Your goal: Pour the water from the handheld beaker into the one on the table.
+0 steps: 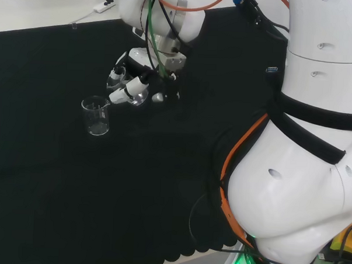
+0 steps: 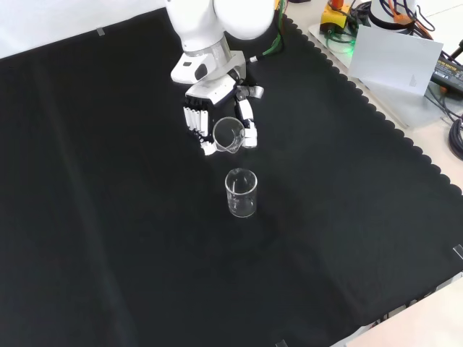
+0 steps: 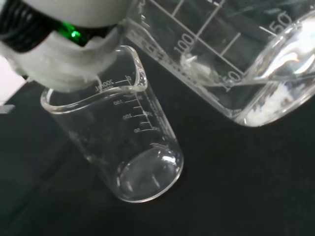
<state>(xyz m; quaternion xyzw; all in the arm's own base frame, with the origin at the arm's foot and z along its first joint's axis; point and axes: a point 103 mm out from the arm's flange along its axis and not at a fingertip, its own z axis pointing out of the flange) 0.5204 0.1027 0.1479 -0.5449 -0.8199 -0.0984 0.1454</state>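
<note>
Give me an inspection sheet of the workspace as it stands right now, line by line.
Surface: black cloth, bare around the glassware.
Job's things: handheld beaker tilted, water pooled toward its base; table beaker upright just in front in the front view, no water seen inside.
Clutter: nothing seen.
Hand: hand, fingers curled round the handheld beaker.
Cables: orange and green cables along the arm.
Surroundings: grey sheet and equipment beyond the cloth's scalloped edge.
</note>
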